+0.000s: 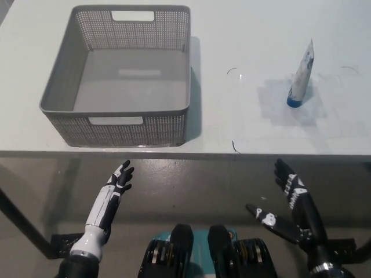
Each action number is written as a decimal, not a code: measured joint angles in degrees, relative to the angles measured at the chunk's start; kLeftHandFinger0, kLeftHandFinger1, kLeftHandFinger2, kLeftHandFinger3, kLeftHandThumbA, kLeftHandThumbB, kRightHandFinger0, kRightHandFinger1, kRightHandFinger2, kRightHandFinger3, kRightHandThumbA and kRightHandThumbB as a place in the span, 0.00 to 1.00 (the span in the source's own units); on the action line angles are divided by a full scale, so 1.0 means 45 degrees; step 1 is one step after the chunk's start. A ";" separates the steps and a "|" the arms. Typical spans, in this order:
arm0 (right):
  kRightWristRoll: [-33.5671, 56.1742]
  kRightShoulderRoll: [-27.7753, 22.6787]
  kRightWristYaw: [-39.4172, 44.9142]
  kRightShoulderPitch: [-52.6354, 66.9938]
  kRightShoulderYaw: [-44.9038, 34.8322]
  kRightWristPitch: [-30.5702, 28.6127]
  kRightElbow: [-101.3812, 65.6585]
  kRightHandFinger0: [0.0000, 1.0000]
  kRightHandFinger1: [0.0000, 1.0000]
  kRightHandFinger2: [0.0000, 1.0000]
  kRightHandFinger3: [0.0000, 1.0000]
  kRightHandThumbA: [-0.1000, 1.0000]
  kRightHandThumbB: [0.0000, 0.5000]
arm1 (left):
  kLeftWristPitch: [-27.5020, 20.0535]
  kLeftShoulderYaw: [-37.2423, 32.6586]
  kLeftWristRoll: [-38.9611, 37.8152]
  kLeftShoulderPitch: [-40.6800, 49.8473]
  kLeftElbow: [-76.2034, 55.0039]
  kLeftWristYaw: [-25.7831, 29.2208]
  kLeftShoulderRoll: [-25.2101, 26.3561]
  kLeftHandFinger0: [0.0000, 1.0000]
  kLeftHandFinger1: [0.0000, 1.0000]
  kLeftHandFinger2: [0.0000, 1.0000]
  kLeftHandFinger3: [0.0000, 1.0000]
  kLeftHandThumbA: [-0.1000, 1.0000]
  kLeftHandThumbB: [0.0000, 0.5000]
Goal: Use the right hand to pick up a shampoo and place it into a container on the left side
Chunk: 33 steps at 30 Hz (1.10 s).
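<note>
A white shampoo tube with a blue cap stands cap-down on the white table, at the right. A grey perforated basket with nothing in it sits on the table's left side. My black right hand hangs open below the table's front edge, well short of the tube and holding nothing. My white left hand rests open at the lower left, also below the table edge, under the basket's front wall.
The table's front edge runs across the picture between both hands and the objects. Faint marks show on the table between basket and tube. Grey floor lies below.
</note>
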 measured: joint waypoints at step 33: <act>-0.1824 -0.1223 -0.1589 -0.5593 -0.2738 0.1802 0.1749 1.00 1.00 1.00 1.00 0.85 0.79 | -0.0254 -0.0105 -0.0040 0.2067 -0.0725 -0.0343 -0.0241 1.00 1.00 1.00 1.00 1.00 0.34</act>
